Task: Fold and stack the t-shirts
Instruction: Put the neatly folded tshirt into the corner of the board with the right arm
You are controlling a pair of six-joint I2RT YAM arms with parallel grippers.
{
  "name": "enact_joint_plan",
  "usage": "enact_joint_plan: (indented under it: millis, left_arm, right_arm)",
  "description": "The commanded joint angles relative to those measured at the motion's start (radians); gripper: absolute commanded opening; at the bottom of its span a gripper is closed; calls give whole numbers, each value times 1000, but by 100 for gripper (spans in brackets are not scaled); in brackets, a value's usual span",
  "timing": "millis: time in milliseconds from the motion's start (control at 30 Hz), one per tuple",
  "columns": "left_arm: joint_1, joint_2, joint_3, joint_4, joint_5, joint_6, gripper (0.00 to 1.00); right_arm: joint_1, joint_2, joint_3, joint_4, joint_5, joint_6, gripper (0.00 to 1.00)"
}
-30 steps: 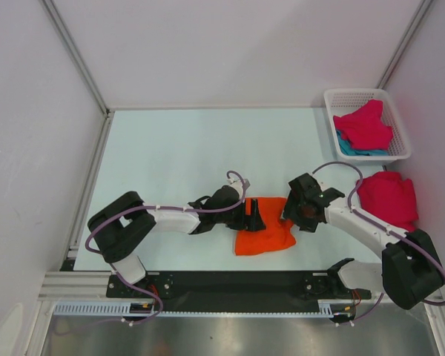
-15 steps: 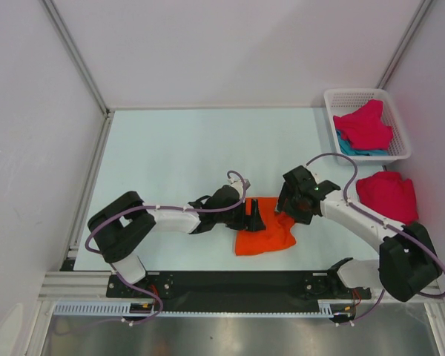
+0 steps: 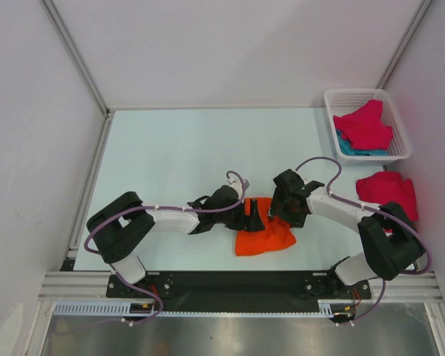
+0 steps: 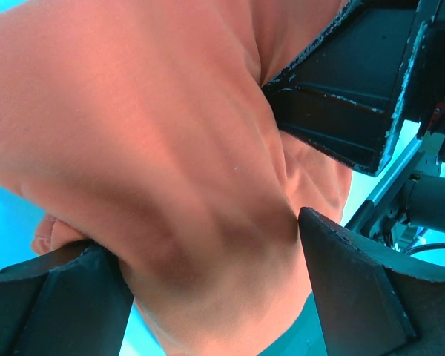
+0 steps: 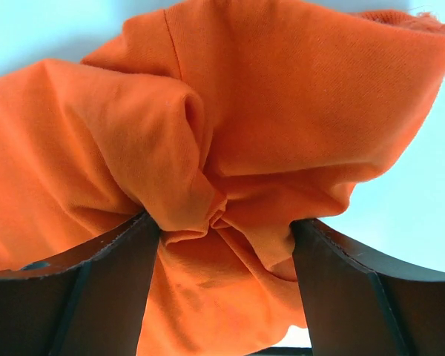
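The orange t-shirt lies bunched on the table near the front, between my two grippers. My left gripper sits at the shirt's upper left edge, and in the left wrist view its jaws are open around a thick fold of the orange cloth. My right gripper is at the shirt's upper right edge, and in the right wrist view it is open around a gathered bunch of the orange cloth. One magenta-red t-shirt lies crumpled at the right. Another magenta-red t-shirt lies over the teal t-shirt.
The white mesh basket stands at the back right corner and holds the magenta-red and teal shirts. White walls and metal rails border the table on the left, back and right. The right gripper's black finger shows in the left wrist view, close by.
My right gripper has moved left towards the left gripper. The left gripper has stayed in place.
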Motion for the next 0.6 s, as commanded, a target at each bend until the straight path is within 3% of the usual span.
enact_joint_plan:
  millis: [0, 133, 233, 267, 300, 333, 367, 400, 433, 467, 500, 567]
  left_arm:
    - [16, 11, -58, -125, -2, 38, 88]
    - [28, 11, -73, -106, 18, 38, 86]
    - [37, 13, -82, -79, 51, 38, 70]
    - [40, 13, -84, -70, 61, 36, 62]
    - [43, 14, -85, -62, 67, 33, 36]
    - [45, 24, -79, -59, 73, 30, 18]
    - [45, 30, -76, -59, 73, 24, 6]
    - [45, 36, -70, -62, 76, 23, 1]
    - [45, 51, -56, -66, 78, 21, 1]
    - [45, 59, -50, -66, 84, 20, 1]
    - [45, 67, -42, -68, 87, 18, 0]
    - [45, 102, -12, -69, 93, 15, 0]
  right_arm:
    - [14, 40, -16, 53, -24, 7, 75]
    - [14, 72, -33, 96, -50, 6, 75]
    - [12, 96, -30, 112, -70, 1, 73]
    - [12, 100, -21, 113, -73, -3, 68]
    - [11, 103, -16, 112, -76, -8, 64]
    - [6, 107, -11, 110, -79, -11, 60]
    - [3, 109, -1, 107, -81, -23, 50]
    - [-1, 109, 4, 106, -81, -28, 42]
    - [-9, 107, 7, 100, -81, -31, 34]
    - [-12, 100, 9, 97, -79, -34, 15]
    - [-17, 95, 16, 92, -81, -39, 5]
    - [-35, 78, 24, 70, -75, -45, 0]
